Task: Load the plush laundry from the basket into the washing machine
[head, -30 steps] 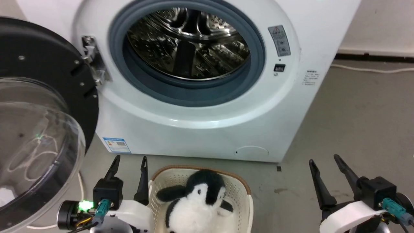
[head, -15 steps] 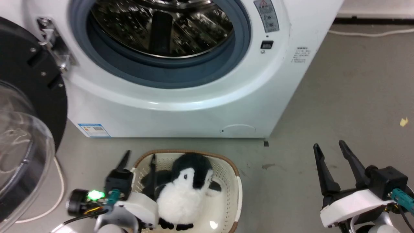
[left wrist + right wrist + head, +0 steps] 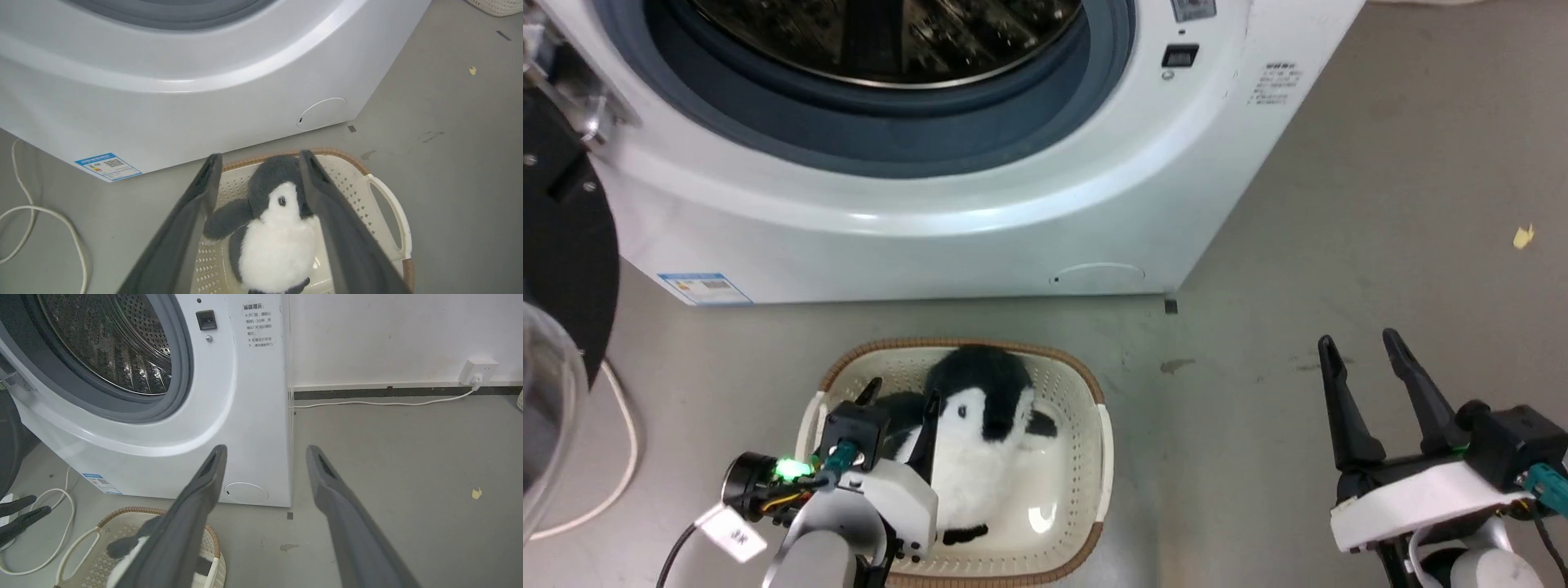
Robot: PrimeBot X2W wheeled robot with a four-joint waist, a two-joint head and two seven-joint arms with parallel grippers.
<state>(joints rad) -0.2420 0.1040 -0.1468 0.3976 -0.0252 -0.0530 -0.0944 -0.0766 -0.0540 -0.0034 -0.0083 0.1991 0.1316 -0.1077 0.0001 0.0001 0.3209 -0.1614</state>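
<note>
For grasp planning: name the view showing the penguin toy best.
Left wrist view: the penguin toy shows nearly whole between the left gripper's open fingers. Head view: that gripper covers its side in the basket. Right wrist view: a scrap behind the right gripper's finger.

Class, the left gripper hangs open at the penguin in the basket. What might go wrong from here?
The left gripper flanks the penguin at its head; fluffy fur might slip out. Closing low may snag the basket. The open door stands close on the left; a lift might clip it.
</note>
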